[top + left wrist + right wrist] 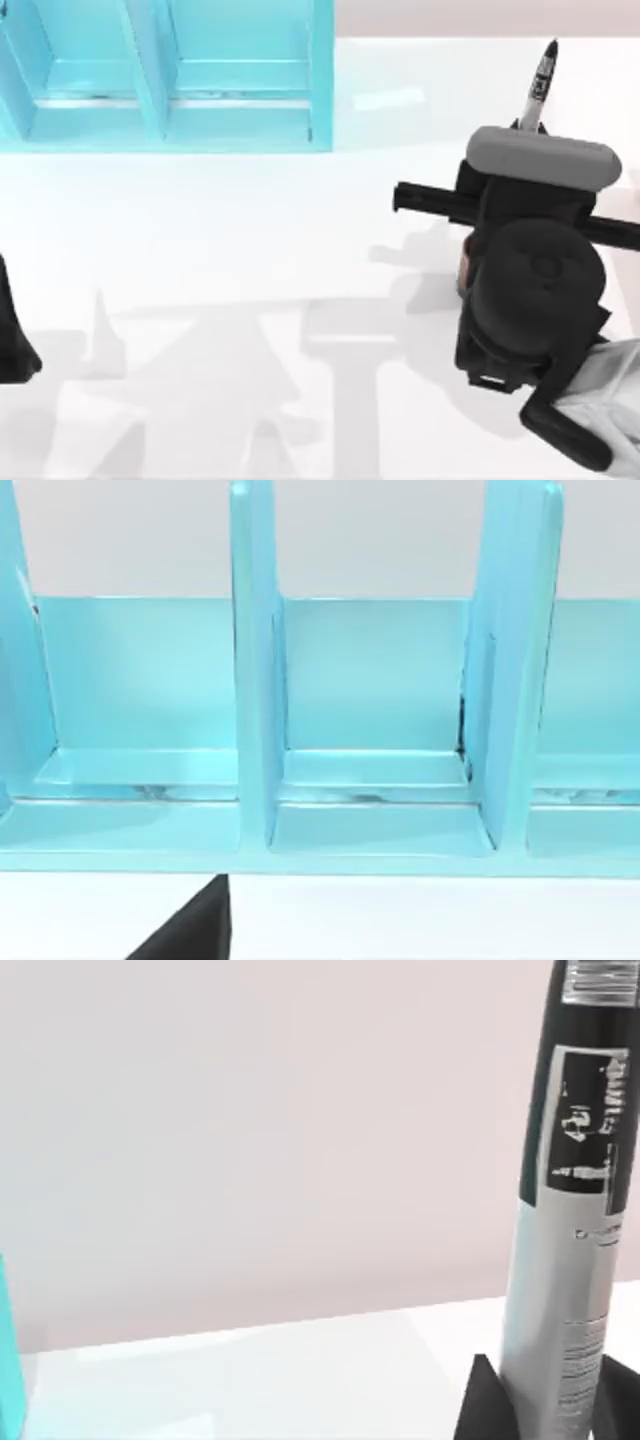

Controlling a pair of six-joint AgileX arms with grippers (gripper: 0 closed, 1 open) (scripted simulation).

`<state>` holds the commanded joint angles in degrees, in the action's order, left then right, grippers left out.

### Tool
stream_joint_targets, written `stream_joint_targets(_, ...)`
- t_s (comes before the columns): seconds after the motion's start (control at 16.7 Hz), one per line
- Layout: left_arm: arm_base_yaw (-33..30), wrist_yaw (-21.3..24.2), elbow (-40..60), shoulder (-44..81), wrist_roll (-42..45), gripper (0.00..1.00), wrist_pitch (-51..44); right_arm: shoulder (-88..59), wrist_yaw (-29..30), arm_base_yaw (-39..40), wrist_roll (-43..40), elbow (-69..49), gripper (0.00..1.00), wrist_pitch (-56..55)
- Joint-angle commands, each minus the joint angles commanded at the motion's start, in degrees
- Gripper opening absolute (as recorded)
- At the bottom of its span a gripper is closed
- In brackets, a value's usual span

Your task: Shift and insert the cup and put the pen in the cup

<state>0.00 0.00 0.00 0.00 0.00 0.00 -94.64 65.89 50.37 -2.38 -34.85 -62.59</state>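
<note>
The pen (570, 1240) stands upright, its pale grey barrel with printed text held between the dark fingers (482, 1400) of my right gripper (548, 1405), which is shut on it. In the top view the pen (540, 85) pokes out beyond the right arm's grey wrist housing (540, 155), black tip pointing toward the table's far side. A thin reddish-brown sliver of the cup (463, 266) shows at the left side of the right arm, the rest hidden beneath it. My left arm (14, 335) is parked at the table's left edge.
A cyan rack (170, 75) with upright dividers stands at the back left; the left wrist view faces its compartments (375, 780). The white table (250, 250) stretches between the rack and the right arm.
</note>
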Motion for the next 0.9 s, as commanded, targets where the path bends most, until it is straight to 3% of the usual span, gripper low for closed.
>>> stream_joint_targets(0.54, 0.00, 0.00, 0.00, 0.00, 0.00, 1.00, 0.00, 0.00, 0.00, 0.00, 0.00, 0.00, 0.98, 0.00)
stream_joint_targets(0.9, 0.00, 0.00, 0.00, 0.00, 0.00, 1.00, 0.00, 0.00, 0.00, 0.00, 0.00, 0.00, 1.00, 0.00)
